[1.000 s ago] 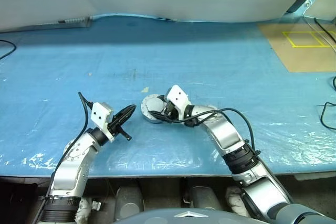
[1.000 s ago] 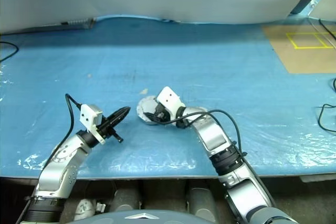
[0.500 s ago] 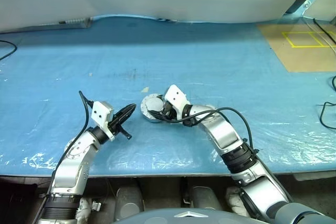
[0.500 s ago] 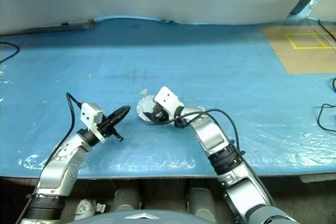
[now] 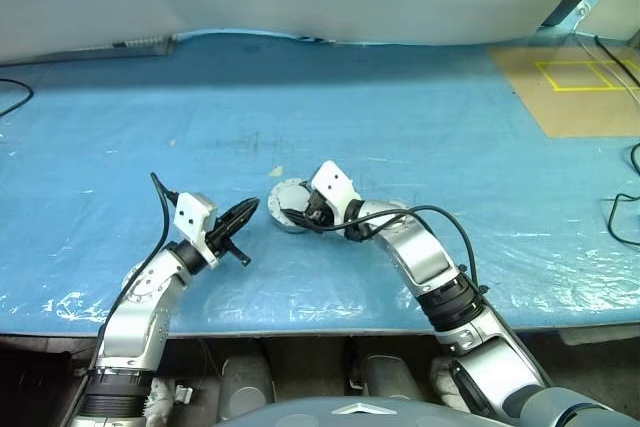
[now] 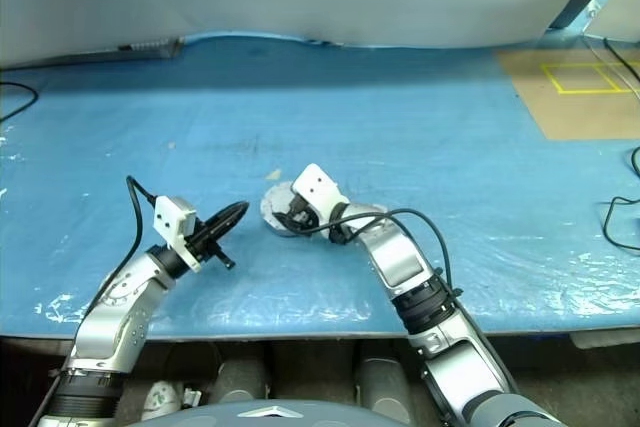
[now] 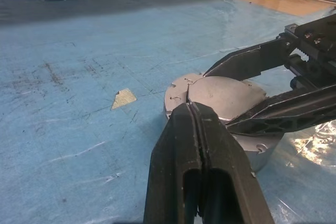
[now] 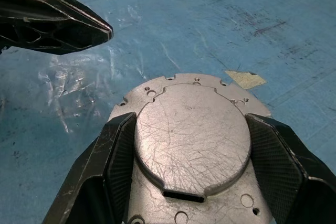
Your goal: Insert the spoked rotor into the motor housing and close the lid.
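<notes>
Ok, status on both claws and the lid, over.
Left claw shut, empty, short of the lid. Right claw astride the lid, which sits on the motor housing. Nothing in the way.

The lid (image 8: 191,140) between my right pincer's fingers (image 8: 113,156) is dull grey metal, its smooth face crisscrossed with fine scratches. Those fingers are black plastic with cross-hatched, grippy inner pads; my left pincer (image 7: 195,129) is the same black plastic, slightly glossy. The table cover (image 5: 400,117) is a blue plastic sheet, scuffed and matt in places, shiny where it wrinkles
</notes>
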Controlling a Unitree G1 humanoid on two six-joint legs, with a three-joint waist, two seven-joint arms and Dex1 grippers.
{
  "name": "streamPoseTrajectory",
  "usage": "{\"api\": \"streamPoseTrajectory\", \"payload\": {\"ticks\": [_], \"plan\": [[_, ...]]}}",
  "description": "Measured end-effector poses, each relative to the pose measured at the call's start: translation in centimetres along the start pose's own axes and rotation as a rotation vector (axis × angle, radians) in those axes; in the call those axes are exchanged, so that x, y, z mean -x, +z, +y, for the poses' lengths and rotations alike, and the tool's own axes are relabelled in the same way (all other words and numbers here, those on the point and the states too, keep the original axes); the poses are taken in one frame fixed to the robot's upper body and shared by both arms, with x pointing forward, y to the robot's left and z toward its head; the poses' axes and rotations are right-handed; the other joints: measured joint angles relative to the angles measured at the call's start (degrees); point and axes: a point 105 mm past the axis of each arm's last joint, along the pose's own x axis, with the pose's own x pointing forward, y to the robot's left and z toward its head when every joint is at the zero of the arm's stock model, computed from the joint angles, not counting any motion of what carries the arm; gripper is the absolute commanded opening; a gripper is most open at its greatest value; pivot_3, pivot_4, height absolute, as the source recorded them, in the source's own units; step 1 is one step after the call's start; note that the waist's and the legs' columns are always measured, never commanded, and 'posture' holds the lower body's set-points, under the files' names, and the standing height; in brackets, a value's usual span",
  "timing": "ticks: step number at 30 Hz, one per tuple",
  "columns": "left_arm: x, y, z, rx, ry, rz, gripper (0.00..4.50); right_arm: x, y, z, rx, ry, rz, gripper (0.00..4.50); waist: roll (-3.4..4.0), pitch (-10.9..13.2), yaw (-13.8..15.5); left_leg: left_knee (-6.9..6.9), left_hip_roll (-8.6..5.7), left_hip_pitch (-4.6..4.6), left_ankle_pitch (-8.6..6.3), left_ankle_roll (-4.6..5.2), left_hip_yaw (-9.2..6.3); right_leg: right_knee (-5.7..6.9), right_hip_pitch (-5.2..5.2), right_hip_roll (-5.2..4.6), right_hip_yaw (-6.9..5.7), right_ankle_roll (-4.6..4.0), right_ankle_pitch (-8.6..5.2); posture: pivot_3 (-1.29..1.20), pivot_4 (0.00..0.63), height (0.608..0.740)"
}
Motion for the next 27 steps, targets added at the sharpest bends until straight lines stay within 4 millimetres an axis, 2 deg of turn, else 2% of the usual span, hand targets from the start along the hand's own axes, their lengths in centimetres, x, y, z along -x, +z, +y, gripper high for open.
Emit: {"api": "streamPoseTrajectory", "payload": {"ticks": [7,15,18,24,27], "plan": [[-0.4,-0.9,-0.2,0.161,0.074,0.155,0.00,0.0,-0.1,-0.1,-0.001,-0.005,0.002,2.94,0.00,0.00,-0.03,0.00,-0.02,0.06,0.00,0.00,0.01,0.05,0.02,0.00,0.04,0.02,-0.01,0.00,0.150,0.740],[-1.6,2.3,0.9,0.420,0.051,0.177,0.00,0.0,-0.1,-0.1,-0.001,-0.004,0.003,2.94,0.00,0.00,-0.02,0.05,-0.13,0.10,0.00,-0.01,0.00,0.13,0.02,0.00,0.15,0.04,-0.03,0.00,0.150,0.740],[-1.5,1.7,0.7,0.477,0.010,0.209,0.00,0.0,-0.1,0.0,-0.001,-0.003,0.003,2.94,0.00,0.00,-0.01,0.03,-0.13,0.09,0.00,0.00,0.00,0.10,0.01,0.00,0.15,0.07,-0.04,0.00,0.150,0.740],[-0.7,-1.3,1.2,0.514,-0.027,0.335,0.00,0.0,-0.1,-0.1,-0.004,-0.006,0.004,2.94,0.00,0.00,0.03,-0.01,-0.13,0.11,0.00,0.00,-0.01,0.10,0.01,0.00,0.15,0.43,-0.25,0.00,0.150,0.740],[-0.9,-1.7,1.3,0.514,-0.046,0.342,0.00,0.0,-0.1,-0.1,-0.005,-0.006,0.004,2.94,0.00,0.00,0.04,-0.05,-0.12,0.11,0.00,0.00,-0.02,0.10,0.01,0.00,0.15,0.40,-0.24,0.00,0.150,0.740]]}}
